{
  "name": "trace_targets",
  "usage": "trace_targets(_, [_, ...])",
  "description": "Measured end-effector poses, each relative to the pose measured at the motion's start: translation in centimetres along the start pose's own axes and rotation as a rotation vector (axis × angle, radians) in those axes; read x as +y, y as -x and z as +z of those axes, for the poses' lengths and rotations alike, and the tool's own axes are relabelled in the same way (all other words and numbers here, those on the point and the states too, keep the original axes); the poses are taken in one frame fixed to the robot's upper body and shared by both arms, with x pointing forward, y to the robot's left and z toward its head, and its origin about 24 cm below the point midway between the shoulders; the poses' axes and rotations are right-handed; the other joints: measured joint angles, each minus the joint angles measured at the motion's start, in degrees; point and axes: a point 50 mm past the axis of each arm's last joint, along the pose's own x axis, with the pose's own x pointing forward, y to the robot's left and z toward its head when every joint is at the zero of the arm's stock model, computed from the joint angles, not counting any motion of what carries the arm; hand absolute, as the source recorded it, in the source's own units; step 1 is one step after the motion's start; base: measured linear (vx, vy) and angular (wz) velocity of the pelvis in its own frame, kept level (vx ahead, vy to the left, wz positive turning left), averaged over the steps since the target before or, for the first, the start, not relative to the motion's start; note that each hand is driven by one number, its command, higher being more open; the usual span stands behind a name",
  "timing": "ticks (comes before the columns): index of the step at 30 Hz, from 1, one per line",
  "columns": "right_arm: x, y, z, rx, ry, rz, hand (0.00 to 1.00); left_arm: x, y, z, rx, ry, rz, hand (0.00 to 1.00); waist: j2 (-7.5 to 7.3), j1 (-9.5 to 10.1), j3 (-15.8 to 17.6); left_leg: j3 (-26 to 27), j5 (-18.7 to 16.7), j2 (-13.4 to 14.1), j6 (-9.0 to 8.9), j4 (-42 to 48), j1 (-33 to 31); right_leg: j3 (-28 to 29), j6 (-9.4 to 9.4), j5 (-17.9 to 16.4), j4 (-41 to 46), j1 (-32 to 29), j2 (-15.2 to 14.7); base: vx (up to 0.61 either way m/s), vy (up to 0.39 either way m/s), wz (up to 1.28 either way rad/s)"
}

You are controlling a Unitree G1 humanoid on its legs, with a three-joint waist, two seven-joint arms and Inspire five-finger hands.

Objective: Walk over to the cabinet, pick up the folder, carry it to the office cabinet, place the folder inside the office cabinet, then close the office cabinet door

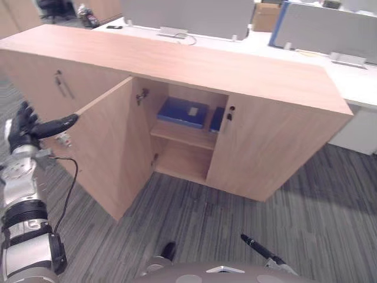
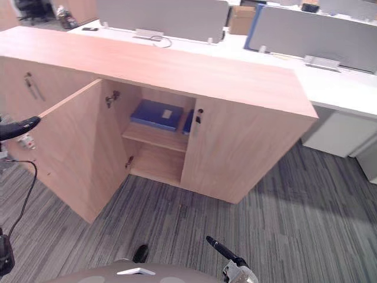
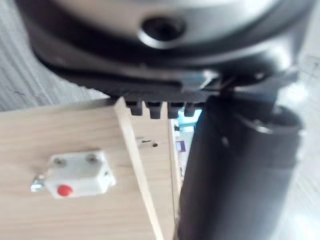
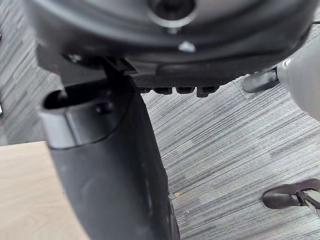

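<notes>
Dark against pale wood, the left hand (image 1: pixel 25 127) is reaching in at the far left. It is loosely open and holding nothing, with a straight digit lying right at the top outer corner of the open door (image 1: pixel 112 147). That door is standing wide open toward the robot, and a small white catch (image 3: pixel 77 175) is showing on its inner face. Beside it, inside the office cabinet (image 1: pixel 194 65), the blue folder (image 1: pixel 182 112) is lying flat on the upper shelf (image 1: pixel 179 135). A second blue item (image 1: pixel 217 119) is peeking out just behind the closed right door (image 1: pixel 271 147). Further right and lower, the right hand (image 1: pixel 259 244) is hanging over the striped grey carpet (image 1: pixel 224 206); whether it is open or closed cannot be told.
</notes>
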Motion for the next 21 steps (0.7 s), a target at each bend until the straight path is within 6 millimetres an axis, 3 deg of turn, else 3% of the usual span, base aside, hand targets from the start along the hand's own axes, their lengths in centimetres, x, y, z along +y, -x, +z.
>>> trace_targets(1, [0.0, 0.0, 0.1, -0.003, 0.001, 0.001, 1.0, -0.5, 0.2, 0.3, -0.021, -0.01, -0.025, 1.0, 0.08, 0.16, 0.0, -0.1, 0.1, -0.1, -0.02, 0.0, 0.0, 0.0, 0.13, 0.1, -0.1, 0.1, 0.0, -0.04, 0.009, 0.08])
trace_targets(5, [-0.4, 0.0, 0.5, -0.019, 0.018, -0.002, 1.0, -6.1, 2.4, 3.0, -0.194, -0.045, -0.273, 1.0, 0.03, 0.4, 0.0, -0.6, 0.6, -0.2, -0.14, 0.0, 0.0, -0.2, 0.45, 0.3, -0.2, 0.4, 0.0, -0.04, 0.007, 0.05])
trace_targets(8, [-1.6, 0.1, 0.6, -0.022, 0.025, -0.027, 1.0, -11.4, 6.4, 3.1, -0.29, -0.07, -0.507, 1.0, 0.43, -0.05, 0.1, -1.2, 0.9, -0.4, -0.25, 0.0, -0.1, -0.5, 0.47, 0.3, -0.2, 0.5, 0.0, -0.04, 0.001, 0.06])
trace_targets(9, [-1.9, 0.1, 0.5, -0.019, 0.026, -0.033, 1.0, -12.4, 7.2, 2.9, -0.298, -0.069, -0.555, 1.0, 0.47, -0.09, 0.1, -1.3, 1.0, -0.4, -0.43, 0.0, -0.1, -0.6, 0.47, 0.3, -0.2, 0.6, 0.0, -0.01, -0.01, 0.07])
trace_targets(10, [-2.5, 0.2, 0.3, -0.007, 0.031, -0.048, 1.0, -14.2, 9.4, 2.1, -0.298, -0.064, -0.668, 1.0, 0.59, -0.25, 0.2, -1.5, 1.2, -0.4, -0.62, 0.0, -0.1, -0.7, 0.47, 0.3, -0.2, 0.6, 0.0, 0.0, -0.013, 0.04])
trace_targets(12, [-3.0, 0.2, 0.1, 0.006, 0.036, -0.06, 1.0, -15.4, 11.2, 1.4, -0.289, -0.061, -0.753, 1.0, 0.74, -0.27, 0.3, -1.7, 1.2, -0.4, -0.65, 0.0, -0.1, -0.8, 0.47, 0.3, -0.3, 0.7, 0.1, 0.0, -0.021, 0.06])
trace_targets(13, [-3.6, 0.3, -0.2, 0.017, 0.064, -0.071, 1.0, -16.9, 13.7, 0.2, -0.25, -0.026, -0.861, 1.0, 0.94, -0.26, 0.5, -2.0, 1.2, -0.4, -0.69, 0.0, -0.1, -1.1, 0.48, 0.3, -0.5, 1.0, 0.3, 0.01, -0.026, 0.08])
trace_targets(15, [-3.7, 0.3, -0.5, 0.03, 0.086, -0.07, 1.0, -17.8, 15.9, -0.7, -0.211, 0.008, -0.946, 1.0, 1.09, -0.24, 0.7, -2.5, 1.3, -0.2, -0.61, 0.0, -0.2, -1.4, 0.47, 0.3, -0.7, 1.1, 0.6, 0.01, -0.026, 0.08])
trace_targets(21, [-2.9, 0.3, -1.0, 0.053, 0.203, -0.025, 1.0, -19.2, 20.0, -1.2, -0.135, 0.217, -1.093, 1.0, 1.48, -0.08, 1.8, -3.4, 1.6, 0.5, -1.0, 0.0, -0.9, -2.1, 0.46, 0.2, -0.9, 1.0, 1.6, -0.01, -0.027, 0.08])
